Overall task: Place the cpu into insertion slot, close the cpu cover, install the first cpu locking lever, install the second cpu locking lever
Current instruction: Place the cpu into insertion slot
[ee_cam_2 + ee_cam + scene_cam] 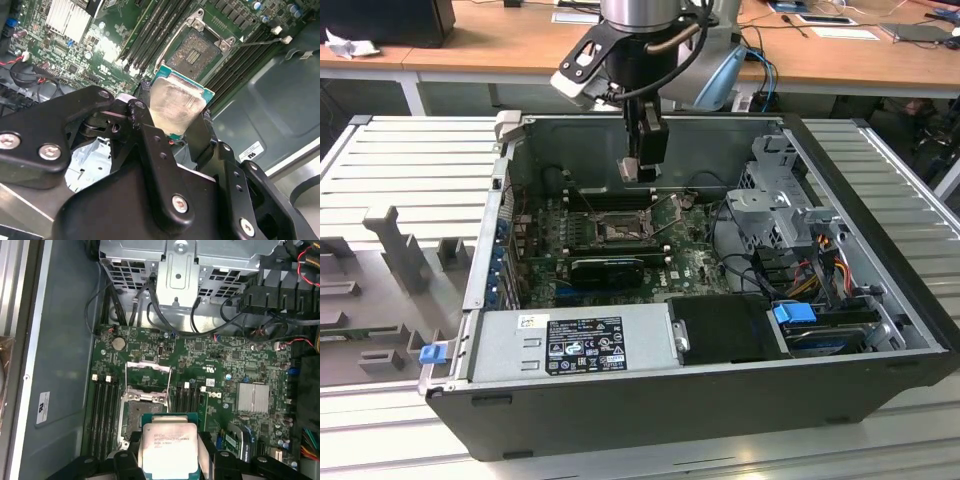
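Note:
My gripper (pixel 642 168) hangs inside the open computer case, shut on the cpu (pixel 169 446). The chip's silver-grey top faces the first wrist camera, and the same green-edged top (pixel 177 107) faces the second, between the two black fingers (pixel 145 107). The insertion slot (pixel 140 414) lies on the green motherboard just beneath and beside the chip, with its dark pin field uncovered (pixel 200 50). The cpu cover (pixel 148 375) is swung open, standing up from the socket's edge. In the exterior view the socket (pixel 620 232) sits a short way below the gripper.
Black memory slots (pixel 102 410) flank the socket on both sides. A ribbed silver heatsink (pixel 254 397) sits on the board. A metal drive cage (pixel 775 205) with cables and a silver power supply (pixel 575 345) line the case walls (pixel 650 410).

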`<move>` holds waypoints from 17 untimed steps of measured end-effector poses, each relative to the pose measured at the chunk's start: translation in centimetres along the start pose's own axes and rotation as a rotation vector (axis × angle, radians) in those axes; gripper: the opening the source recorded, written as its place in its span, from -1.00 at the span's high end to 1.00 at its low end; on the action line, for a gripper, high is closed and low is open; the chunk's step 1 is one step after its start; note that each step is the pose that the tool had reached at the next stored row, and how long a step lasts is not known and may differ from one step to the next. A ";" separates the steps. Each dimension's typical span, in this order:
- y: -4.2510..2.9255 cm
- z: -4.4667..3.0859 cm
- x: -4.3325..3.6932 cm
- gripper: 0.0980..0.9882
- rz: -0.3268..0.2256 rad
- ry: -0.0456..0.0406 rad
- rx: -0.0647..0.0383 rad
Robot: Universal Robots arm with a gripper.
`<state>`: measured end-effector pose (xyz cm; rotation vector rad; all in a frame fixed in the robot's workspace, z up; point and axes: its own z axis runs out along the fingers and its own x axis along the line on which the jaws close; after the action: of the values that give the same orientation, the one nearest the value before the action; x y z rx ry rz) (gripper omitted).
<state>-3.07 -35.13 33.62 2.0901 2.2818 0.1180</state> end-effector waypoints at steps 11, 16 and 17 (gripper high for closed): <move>-0.27 2.67 -0.04 0.03 0.035 -0.0029 0.001; -0.30 2.92 -0.05 0.03 0.039 -0.0034 0.001; -0.30 2.94 -0.05 0.03 0.039 -0.0034 0.001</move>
<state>-3.12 -35.13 30.67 2.1345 2.2406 0.1141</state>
